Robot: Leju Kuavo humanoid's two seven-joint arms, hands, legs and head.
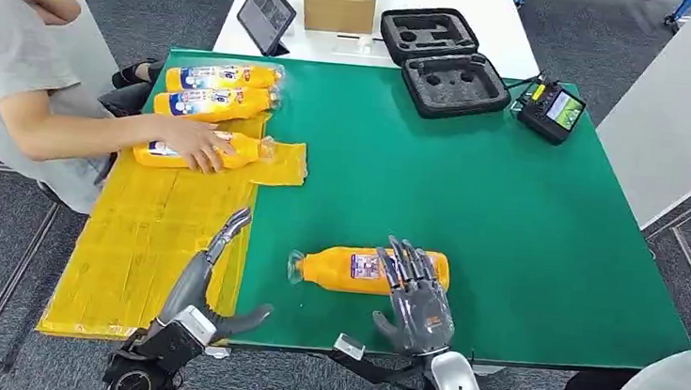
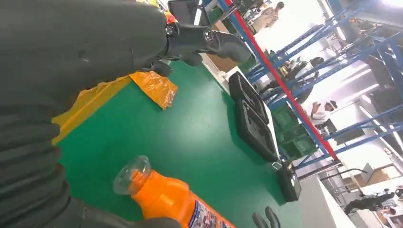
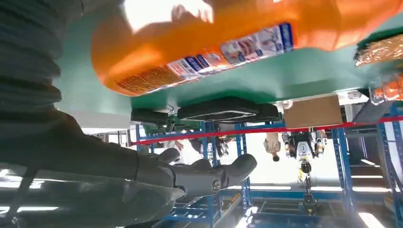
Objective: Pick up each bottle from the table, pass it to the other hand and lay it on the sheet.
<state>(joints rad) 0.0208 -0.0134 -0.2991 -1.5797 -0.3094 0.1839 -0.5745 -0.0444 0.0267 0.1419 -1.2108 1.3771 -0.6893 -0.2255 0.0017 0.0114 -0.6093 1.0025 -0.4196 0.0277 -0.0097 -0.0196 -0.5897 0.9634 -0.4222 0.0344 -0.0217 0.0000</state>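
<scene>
On the smooth green surface [image 1: 474,187], a rounded orange bottle [image 1: 340,267] lies clear of the spread right hand [image 1: 417,300]; the left hand [image 1: 211,282] is held open beside the crinkled yellow sheet [image 1: 149,234].

**Both arms up at the table's near edge, hands spread**

The robot's left hand [image 1: 212,278] reaches in over the near edge of the table [image 1: 509,219] toward its left side, fingers stretched forward and apart, thumb jutting out sideways, nothing in it. The right hand [image 1: 415,300] is raised near the middle of that same edge, palm down, its fingers [image 1: 407,262] fanned and held in the air, clear of the bottle [image 1: 354,268]. Both forearms rise from below the edge.
</scene>
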